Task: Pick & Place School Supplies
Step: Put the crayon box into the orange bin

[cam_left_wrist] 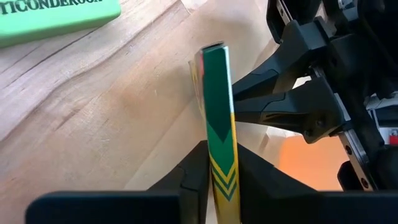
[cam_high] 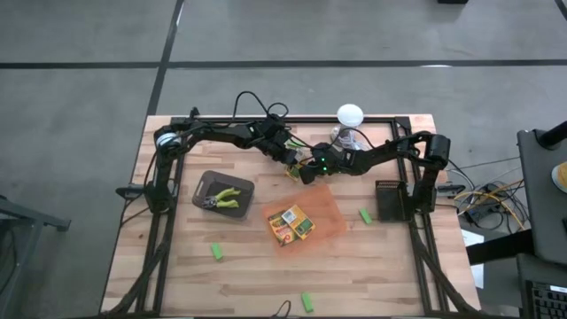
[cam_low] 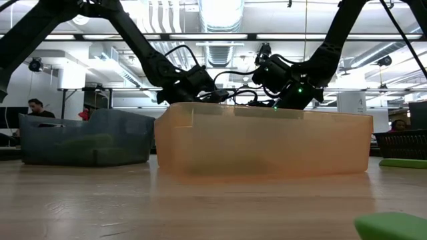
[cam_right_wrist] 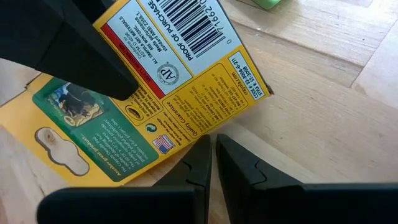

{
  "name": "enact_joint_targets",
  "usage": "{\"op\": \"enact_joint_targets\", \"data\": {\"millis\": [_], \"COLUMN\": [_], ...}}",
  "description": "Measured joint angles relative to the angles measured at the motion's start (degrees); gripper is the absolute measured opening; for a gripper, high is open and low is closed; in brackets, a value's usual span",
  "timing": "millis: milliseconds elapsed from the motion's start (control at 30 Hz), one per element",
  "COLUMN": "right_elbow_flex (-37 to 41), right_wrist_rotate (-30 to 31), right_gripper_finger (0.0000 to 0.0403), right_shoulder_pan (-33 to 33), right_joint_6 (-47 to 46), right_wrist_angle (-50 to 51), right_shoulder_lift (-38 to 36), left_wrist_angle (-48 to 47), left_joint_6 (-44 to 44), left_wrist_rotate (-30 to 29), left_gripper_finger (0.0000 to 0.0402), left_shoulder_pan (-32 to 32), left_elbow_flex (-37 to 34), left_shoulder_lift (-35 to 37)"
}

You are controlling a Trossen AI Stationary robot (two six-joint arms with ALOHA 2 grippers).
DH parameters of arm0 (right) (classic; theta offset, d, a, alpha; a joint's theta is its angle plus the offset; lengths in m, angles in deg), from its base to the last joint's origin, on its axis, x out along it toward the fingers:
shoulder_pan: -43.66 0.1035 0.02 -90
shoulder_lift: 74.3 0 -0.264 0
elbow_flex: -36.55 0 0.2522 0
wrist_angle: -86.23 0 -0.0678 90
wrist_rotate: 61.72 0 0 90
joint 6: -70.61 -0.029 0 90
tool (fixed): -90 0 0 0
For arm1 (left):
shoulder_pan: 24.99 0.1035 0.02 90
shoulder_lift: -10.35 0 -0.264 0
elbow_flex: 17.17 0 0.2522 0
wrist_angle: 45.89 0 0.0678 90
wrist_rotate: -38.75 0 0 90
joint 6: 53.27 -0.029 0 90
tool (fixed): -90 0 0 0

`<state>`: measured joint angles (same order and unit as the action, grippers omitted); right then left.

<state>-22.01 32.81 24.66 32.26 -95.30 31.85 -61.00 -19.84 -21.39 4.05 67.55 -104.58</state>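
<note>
- The left gripper (cam_left_wrist: 222,186) is clamped on a yellow-and-green crayon box (cam_left_wrist: 217,118), gripped by its broad faces, so the narrow green edge with yellow chevrons faces the left wrist view.
- The right gripper (cam_right_wrist: 213,163) has its fingers together and grips nothing; it sits just beside the printed back of the same crayon box, which shows a barcode and a yellow panel.
- In the high view both grippers meet near the back middle of the worktop (cam_high: 177,275), just behind the orange tray (cam_high: 323,213) and in front of the white lamp (cam_high: 349,115).
- More crayon boxes (cam_high: 291,225) lie in the orange tray.
- A plier-like tool (cam_high: 226,198) with yellow-green handles lies in the grey bin (cam_high: 205,184) on the left side of the worktop.
- Four green pieces lie loose on the worktop: one (cam_high: 217,252) in front of the grey bin, one (cam_high: 306,302) at the front edge, one (cam_high: 364,215) right of the orange tray, one at the back by the left gripper.
</note>
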Motion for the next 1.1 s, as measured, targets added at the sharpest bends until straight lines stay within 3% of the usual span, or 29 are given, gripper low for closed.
{"op": "enact_joint_targets", "data": {"millis": [433,1100], "right_elbow_flex": [0.04,0.02], "right_wrist_rotate": [1.66,4.52], "right_gripper_finger": [0.0027,0.0027], "right_shoulder_pan": [0.11,2.37], "right_joint_6": [-0.55,-1.7], "right_wrist_angle": [0.29,14.16], "right_shoulder_lift": [-0.85,-16.02], "left_wrist_angle": [-0.09,-0.02], "left_joint_6": [1.05,1.07], "left_wrist_rotate": [0.8,-0.39], "left_gripper_finger": [0.0055,0.0055], "left_shoulder_pan": [-0.02,0.05], "left_elbow_flex": [0.0,0.0], "left_shoulder_lift": [0.66,0.79]}}
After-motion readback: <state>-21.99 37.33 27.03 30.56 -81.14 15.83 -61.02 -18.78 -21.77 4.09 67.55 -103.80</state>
